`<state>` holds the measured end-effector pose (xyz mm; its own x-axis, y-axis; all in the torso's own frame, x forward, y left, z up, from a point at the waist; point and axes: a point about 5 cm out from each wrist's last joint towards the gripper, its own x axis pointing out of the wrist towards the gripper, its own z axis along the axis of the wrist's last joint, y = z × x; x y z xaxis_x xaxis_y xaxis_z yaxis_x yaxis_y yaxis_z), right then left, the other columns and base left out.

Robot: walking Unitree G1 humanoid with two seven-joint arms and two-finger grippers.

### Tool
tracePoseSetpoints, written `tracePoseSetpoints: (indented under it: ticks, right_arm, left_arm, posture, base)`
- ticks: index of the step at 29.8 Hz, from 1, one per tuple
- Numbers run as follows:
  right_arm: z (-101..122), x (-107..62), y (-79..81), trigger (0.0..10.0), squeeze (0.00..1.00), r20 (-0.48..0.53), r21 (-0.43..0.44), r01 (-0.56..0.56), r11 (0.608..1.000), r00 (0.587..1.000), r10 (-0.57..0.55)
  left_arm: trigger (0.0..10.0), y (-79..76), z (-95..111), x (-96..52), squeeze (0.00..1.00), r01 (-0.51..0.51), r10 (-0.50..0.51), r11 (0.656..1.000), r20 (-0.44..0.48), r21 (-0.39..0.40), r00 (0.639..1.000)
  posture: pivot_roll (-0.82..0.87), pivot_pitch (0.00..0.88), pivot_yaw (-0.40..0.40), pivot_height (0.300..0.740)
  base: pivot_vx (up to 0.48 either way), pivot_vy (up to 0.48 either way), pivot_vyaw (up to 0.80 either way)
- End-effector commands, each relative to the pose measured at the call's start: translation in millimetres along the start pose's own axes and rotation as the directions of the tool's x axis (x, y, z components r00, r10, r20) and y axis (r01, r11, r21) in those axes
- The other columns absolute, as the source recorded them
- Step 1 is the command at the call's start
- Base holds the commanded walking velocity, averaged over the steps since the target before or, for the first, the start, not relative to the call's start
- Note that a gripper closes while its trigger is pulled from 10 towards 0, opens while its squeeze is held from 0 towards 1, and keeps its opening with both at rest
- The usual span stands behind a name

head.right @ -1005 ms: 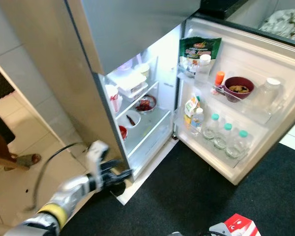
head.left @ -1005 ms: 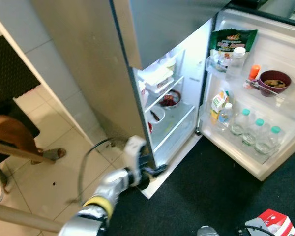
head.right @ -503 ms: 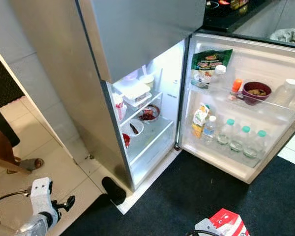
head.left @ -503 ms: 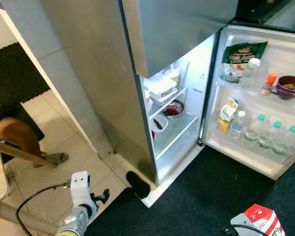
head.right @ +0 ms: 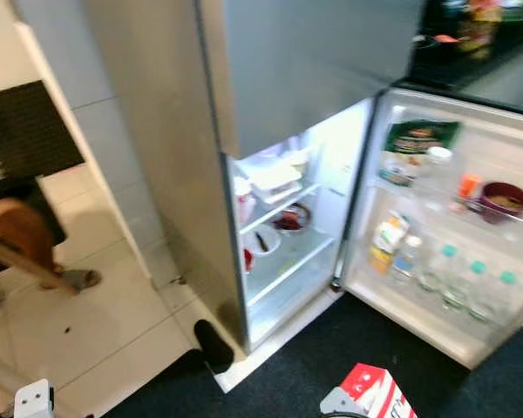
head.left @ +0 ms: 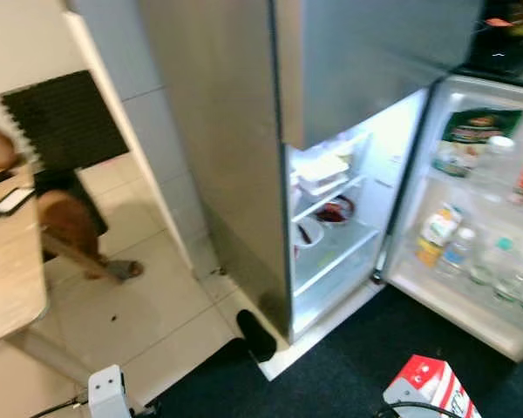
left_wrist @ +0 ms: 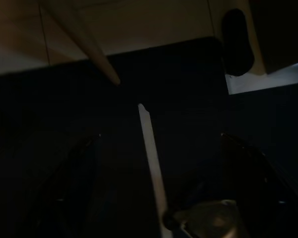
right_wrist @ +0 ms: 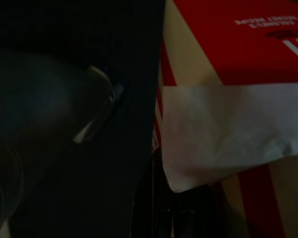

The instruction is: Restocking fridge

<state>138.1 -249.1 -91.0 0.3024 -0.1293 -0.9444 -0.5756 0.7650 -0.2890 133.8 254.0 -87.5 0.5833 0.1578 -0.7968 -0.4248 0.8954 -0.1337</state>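
The fridge (head.left: 244,131) stands with its lower door (head.left: 471,252) swung open, and its lit shelves (head.left: 327,213) hold bowls and boxes. Water bottles (head.left: 506,266), a small carton and a green snack bag (head.left: 475,131) sit in the door racks. A red and white carton (head.left: 431,387) hovers low at the right over the black mat. It shows close up (right_wrist: 228,99) against my right gripper (right_wrist: 156,198), which is shut on it. My left gripper (left_wrist: 159,136) hangs low over the mat's edge, its dim fingers apart and holding nothing. Its white wrist box (head.left: 107,392) shows at the lower left.
A black mat (head.left: 349,374) lies before the fridge on pale tiles (head.left: 148,305). A dark oval object (head.left: 255,333) rests by the fridge's front corner. At the left are a wooden table (head.left: 9,261), a person's leg and foot (head.left: 113,268), and a black foam panel (head.left: 65,117).
The camera has swung left and the picture is blurred. My left arm has dropped from the fridge's foot to the lower left corner. The carton stays low at the right.
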Motion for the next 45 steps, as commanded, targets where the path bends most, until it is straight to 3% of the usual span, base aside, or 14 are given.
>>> tracePoseSetpoints:
  ticks: [1,10,24,45]
  right_arm:
    - [1,0.4,4.0,10.0,0.0,0.007,-0.022,-0.017,1.0,1.0,0.018]
    - [4,0.4,3.7,10.0,0.0,0.013,-0.064,-0.028,0.998,1.0,0.028]
    - [3,0.5,3.5,10.0,0.0,0.004,-0.118,-0.012,0.993,1.0,0.012]
    - [5,0.8,4.9,10.0,0.0,0.012,-0.124,-0.006,0.992,1.0,0.007]
  left_arm:
    - [10.0,-5.0,-2,1.0,0.0,0.009,-0.009,1.0,-0.008,-0.026,1.0]
    - [10.0,-16.2,-2,3.3,0.0,0.057,-0.057,0.998,-0.011,-0.035,0.998]
    - [10.0,-20.3,-5,3.2,0.0,0.077,-0.078,0.996,-0.017,-0.032,0.997]
    - [10.0,-22.4,-3,4.0,0.0,0.095,-0.096,0.994,-0.012,-0.054,0.995]
  posture:
    - [-0.1,0.0,0.04,0.74]
    - [-0.1,0.0,0.033,0.74]
    - [-0.09,0.0,0.024,0.74]
    - [-0.09,0.0,0.02,0.74]
  base:
    - [0.0,0.0,0.76]
    - [0.0,0.0,0.76]
    - [0.0,0.0,0.76]
    - [0.0,-0.36,0.0]
